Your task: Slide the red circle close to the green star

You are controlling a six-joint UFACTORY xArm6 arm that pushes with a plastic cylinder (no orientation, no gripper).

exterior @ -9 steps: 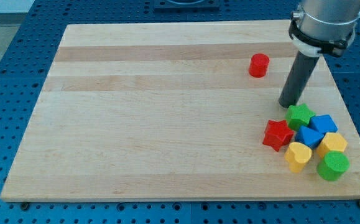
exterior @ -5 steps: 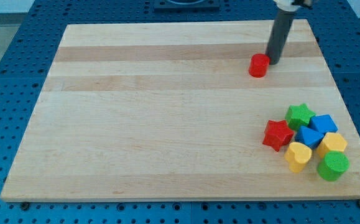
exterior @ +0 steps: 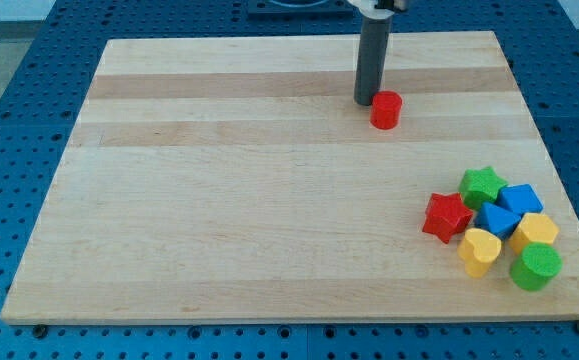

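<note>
Red circle [exterior: 386, 110] on wooden tabletop [exterior: 219, 200] — my tip [exterior: 366, 101] touches its upper-left edge. Green star [exterior: 482, 185] well apart, lower right, clustered beside red star [exterior: 446, 217] — dark rod fitted.

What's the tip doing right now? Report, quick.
My tip: no gripper, holds nothing; it sits against the red circle, on its upper-left side.

No text, label, brand, number or sign can be read anywhere in the camera view: the wooden counter [exterior: 269, 200] is plain, and the coloured blocks on it carry no markings.
</note>
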